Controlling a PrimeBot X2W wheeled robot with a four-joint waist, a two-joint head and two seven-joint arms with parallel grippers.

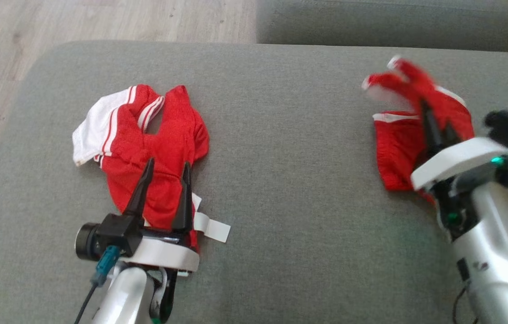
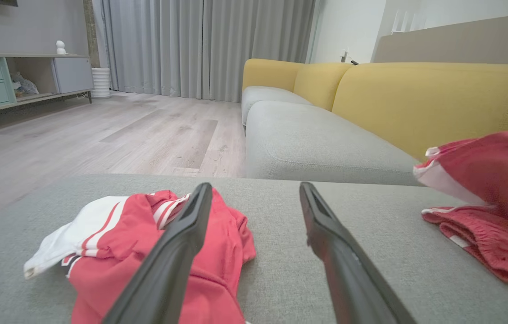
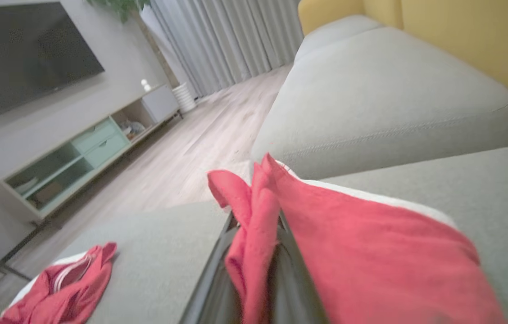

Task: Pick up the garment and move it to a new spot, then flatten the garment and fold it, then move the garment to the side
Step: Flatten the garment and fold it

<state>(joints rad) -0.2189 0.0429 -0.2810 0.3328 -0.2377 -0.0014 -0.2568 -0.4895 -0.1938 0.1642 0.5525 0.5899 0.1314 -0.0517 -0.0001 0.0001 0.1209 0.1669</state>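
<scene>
Grey fabric ottoman (image 1: 290,135) carries two cloth heaps. Right gripper (image 1: 436,119) is near the right edge, jaws pinched together on a fold of the crumpled red garment with white trim (image 1: 396,144); the right wrist view shows the cloth bunched between the two fingers. One part of it is raised off the surface and blurred. The rest drapes down onto the ottoman by the right edge. Left gripper (image 1: 168,163) hangs with jaws wide apart and nothing between them, over the near end of a second heap, a rumpled red-and-white mesh jersey (image 1: 146,130). That jersey lies toward the left edge, well apart from the held piece. Judged step: folding the garment, the raised part being swung over the part lying flat. To do it well, keep the pinch high enough that the raised part clears the layer below while going across, or that layer is likely to drag and roll under. The grip takes only a narrow bunched fold, so the cloth may slip; slow travel, no jerks. Best target looks like the top of the part lying flat, with the edges matched. Lower so the raised part lies smoothly on it, then let go, not drop it in a pile. Left gripper should keep off the jersey to avoid a snag; it looks free to take a second corner for the fold.
</scene>
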